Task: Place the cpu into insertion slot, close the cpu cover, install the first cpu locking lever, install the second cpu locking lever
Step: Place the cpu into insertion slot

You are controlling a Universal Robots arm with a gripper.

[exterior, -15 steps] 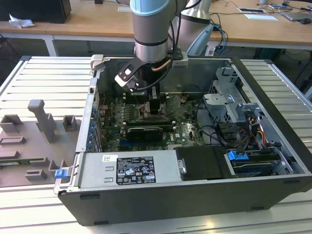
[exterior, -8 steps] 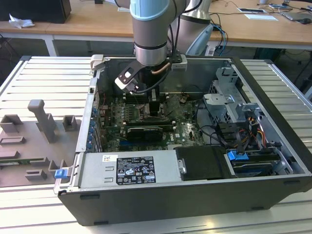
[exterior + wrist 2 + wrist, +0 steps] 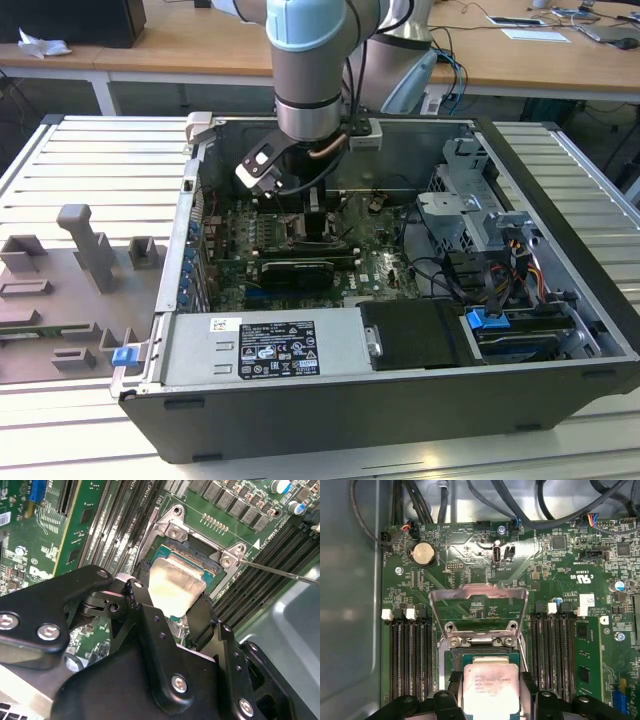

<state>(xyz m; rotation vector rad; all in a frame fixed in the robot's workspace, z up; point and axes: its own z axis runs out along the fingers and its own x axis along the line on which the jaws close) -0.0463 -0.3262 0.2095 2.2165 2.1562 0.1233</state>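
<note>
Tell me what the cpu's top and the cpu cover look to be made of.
The cpu: top looks like metal, pale silver-beige, satin finish, with a soft glare in both wrist views. The cpu cover: likely thin stamped sheet metal, bright silver, reflective along its frame. The alloys cannot be told.

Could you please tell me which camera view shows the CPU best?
The first wrist view: the small, flat, square silver-beige cpu faces the camera squarely. The second wrist view shows it at a slant with glare; the exterior view is too distant to tell.
</note>
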